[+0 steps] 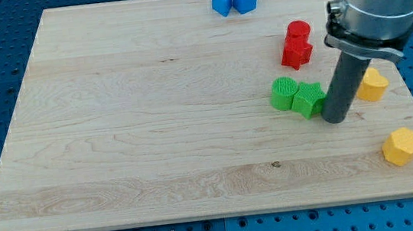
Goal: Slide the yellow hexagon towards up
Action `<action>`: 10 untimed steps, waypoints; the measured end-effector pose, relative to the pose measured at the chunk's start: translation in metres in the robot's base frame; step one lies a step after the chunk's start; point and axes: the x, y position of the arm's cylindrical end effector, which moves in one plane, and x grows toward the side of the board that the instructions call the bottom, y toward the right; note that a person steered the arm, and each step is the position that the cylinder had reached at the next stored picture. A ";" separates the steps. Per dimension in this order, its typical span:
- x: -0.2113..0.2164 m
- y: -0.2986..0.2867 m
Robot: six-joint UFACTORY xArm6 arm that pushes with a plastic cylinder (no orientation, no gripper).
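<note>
The yellow hexagon (402,146) lies near the board's bottom right corner. A second yellow block (373,84), partly hidden behind my rod, lies above it near the right edge. My tip (335,120) rests on the board just right of the green blocks, left of and above the yellow hexagon, apart from it.
Two green blocks (297,96) sit together just left of my tip. Two red blocks (297,44) stand above them. Two blue blocks (234,0) lie at the board's top edge. The wooden board (130,123) ends close to the yellow hexagon on the right.
</note>
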 end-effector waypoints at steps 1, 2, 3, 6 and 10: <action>0.000 0.006; 0.000 0.027; 0.000 0.042; 0.020 0.111; 0.080 0.089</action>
